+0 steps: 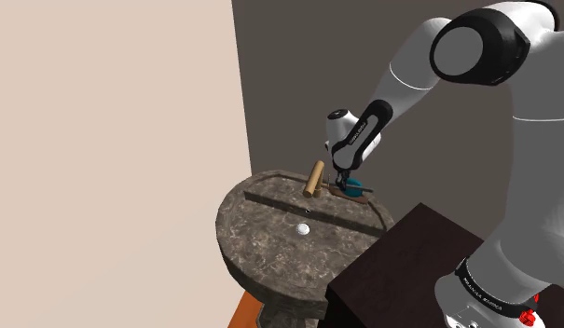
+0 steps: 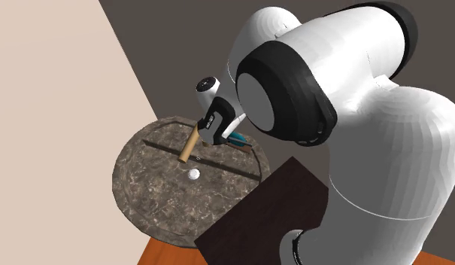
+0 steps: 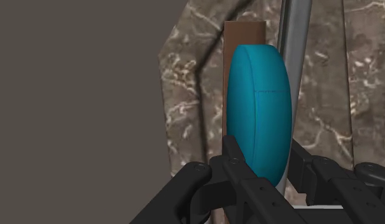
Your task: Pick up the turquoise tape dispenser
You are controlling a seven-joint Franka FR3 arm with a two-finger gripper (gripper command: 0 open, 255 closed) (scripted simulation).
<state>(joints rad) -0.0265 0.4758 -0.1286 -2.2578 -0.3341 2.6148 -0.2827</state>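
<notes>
The turquoise tape dispenser (image 1: 356,184) (image 2: 238,138) sits on a brown base at the far rim of a round, marbled stone top (image 1: 261,233). In the wrist view it is a turquoise disc (image 3: 258,108) standing on edge, with the brown base (image 3: 242,32) showing beyond it. My black gripper (image 1: 350,180) (image 2: 222,138) (image 3: 266,162) comes down on it from above. One finger presses each flat side of the disc, so the gripper is shut on it. The dispenser is still low, at the stone surface.
A tan wooden cylinder (image 1: 314,177) (image 2: 189,144) leans on the stone just beside the dispenser. A small white ball (image 1: 301,227) (image 2: 194,174) lies mid-top near a straight groove. The dark stand (image 1: 401,270) borders the top. A dark grey wall rises close behind.
</notes>
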